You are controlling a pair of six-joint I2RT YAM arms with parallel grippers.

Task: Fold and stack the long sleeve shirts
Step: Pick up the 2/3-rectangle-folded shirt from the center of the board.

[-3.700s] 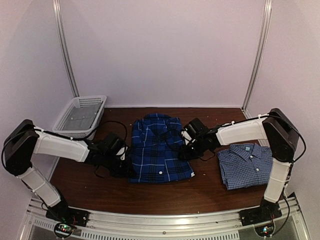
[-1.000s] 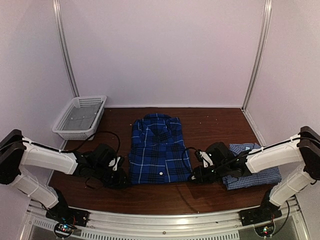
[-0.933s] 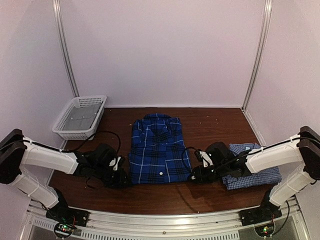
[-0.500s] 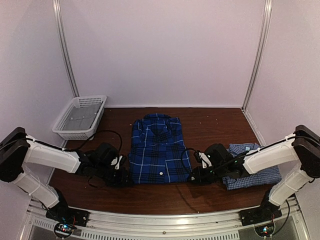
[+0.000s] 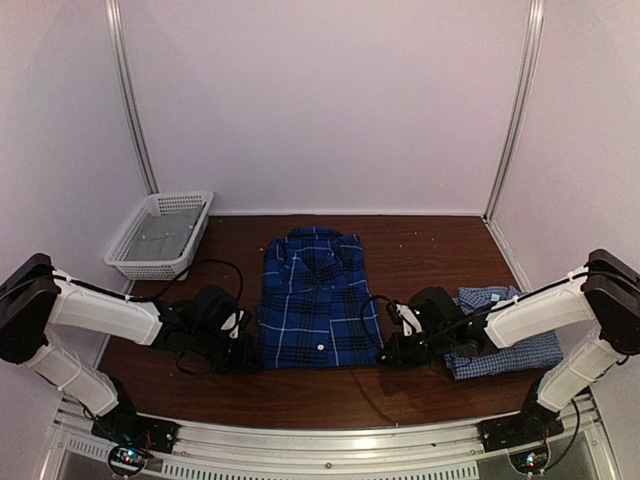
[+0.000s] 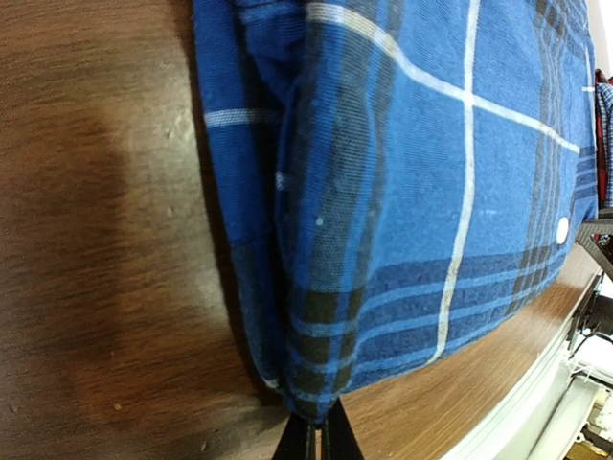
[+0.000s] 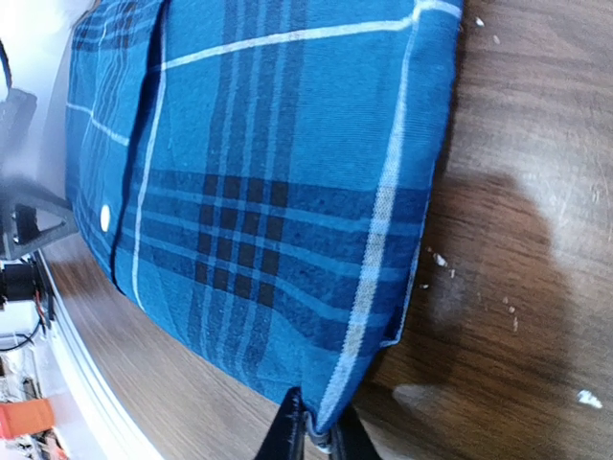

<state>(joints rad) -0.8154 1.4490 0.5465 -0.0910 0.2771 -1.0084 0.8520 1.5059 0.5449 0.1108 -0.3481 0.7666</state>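
Two pinches: left gripper nips near-left corner of plaid shirt, right gripper near-right, mid table; check shirt by right edge. Shallow bites may slip when lifted, spilling the folded layers.

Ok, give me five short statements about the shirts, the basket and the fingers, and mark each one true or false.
1. The plaid shirt lies folded in the middle of the table. True.
2. The pale check shirt is stacked on the plaid shirt. False: it lies apart from it, on the right side of the table.
3. The left fingers are shut on the plaid shirt's near left corner. True.
4. The basket stands at the table's right edge. False: it sits at the far left corner.
5. The right fingers are at the pale check shirt's collar. False: they are at the plaid shirt's near right corner.
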